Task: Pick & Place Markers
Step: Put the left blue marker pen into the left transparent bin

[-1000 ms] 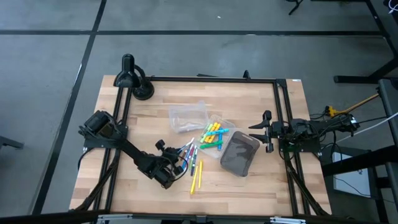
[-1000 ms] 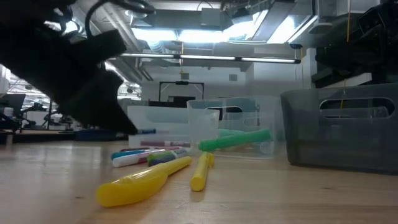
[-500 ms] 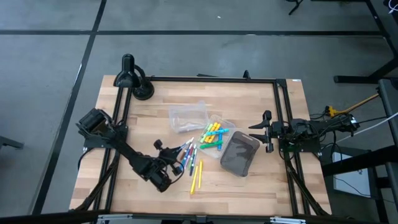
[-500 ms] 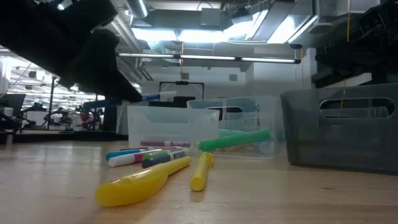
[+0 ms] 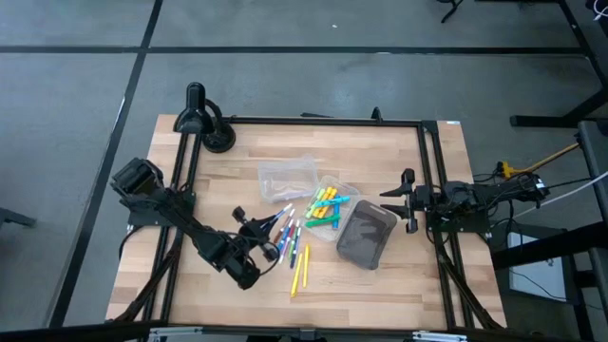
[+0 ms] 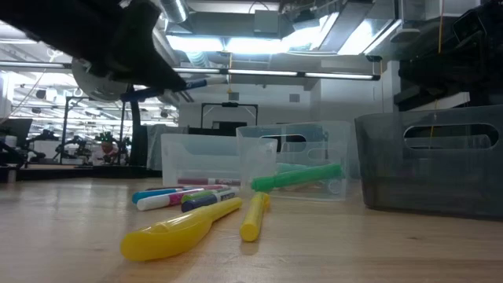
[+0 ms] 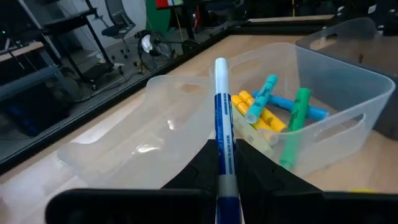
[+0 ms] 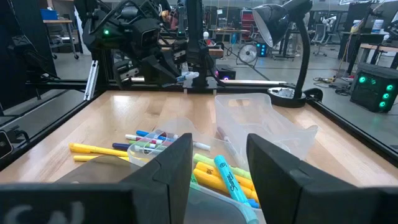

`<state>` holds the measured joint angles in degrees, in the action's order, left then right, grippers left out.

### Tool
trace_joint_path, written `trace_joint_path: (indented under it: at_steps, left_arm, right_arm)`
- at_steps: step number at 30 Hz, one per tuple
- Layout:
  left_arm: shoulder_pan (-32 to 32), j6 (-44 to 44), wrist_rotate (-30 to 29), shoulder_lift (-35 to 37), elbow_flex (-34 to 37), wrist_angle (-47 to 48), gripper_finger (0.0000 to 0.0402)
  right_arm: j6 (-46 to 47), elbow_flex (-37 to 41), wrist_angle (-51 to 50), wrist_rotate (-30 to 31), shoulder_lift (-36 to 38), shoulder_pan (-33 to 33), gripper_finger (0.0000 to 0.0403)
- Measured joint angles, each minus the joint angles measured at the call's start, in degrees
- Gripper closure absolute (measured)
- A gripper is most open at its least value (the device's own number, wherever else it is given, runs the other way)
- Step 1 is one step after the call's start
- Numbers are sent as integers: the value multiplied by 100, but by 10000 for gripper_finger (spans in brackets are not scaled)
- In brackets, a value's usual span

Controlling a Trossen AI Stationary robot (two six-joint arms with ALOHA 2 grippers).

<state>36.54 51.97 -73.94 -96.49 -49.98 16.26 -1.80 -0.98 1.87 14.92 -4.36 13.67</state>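
Markers (image 5: 296, 249) lie in a loose scatter at the centre of the table (image 5: 380, 275) in the high view: thin capped pens in blue, green, red and white, with two long yellow ones at 6 o'clock of the bunch. At 1 o'clock of the scatter a clear tray (image 5: 330, 211) holds yellow, green and light blue markers; a second clear tray (image 5: 288, 179) sits at 11 o'clock of that one and looks bare. A dark grey bin (image 5: 367, 234) lies just beside the filled tray at 4 o'clock. The left gripper (image 5: 255, 231) hangs over the scatter's 9 o'clock edge, clenched on a blue-and-white marker (image 5: 281, 217) that points toward the trays. The right gripper (image 5: 408, 200) waits at 3 o'clock of the bin, its fingers spread apart and holding nothing.

Low view: two yellow markers (image 6: 185, 227) lie nearest, blue and white ones behind, and a green marker (image 6: 297, 177) rests tilted on a tray wall. The left gripper is up at 10 o'clock, above the table.

Left wrist view: the held marker (image 7: 222, 142) stands upright between the dark fingers (image 7: 200, 169), white cap up, with the filled tray (image 7: 329, 118) beyond it.

Right wrist view: parted fingers (image 8: 166, 167) frame the filled tray (image 8: 217, 177).
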Motion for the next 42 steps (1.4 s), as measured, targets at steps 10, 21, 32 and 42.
trace_joint_path:
  at_steps: [10,21,32,42]
  left_arm:
    - [-471,-887,259,624,0,1,371]
    - [-1136,-1714,776,982,0,-140,371]
    - [-1985,-2601,1792,984,0,-688,371]
    - [-2540,-3091,2549,984,0,-1053,371]
  right_arm:
    - [0,1,0,0,1,0,251]
    - [0,1,0,0,1,1,251]
    - [0,1,0,0,0,1,251]
    - [0,1,0,0,0,0,251]
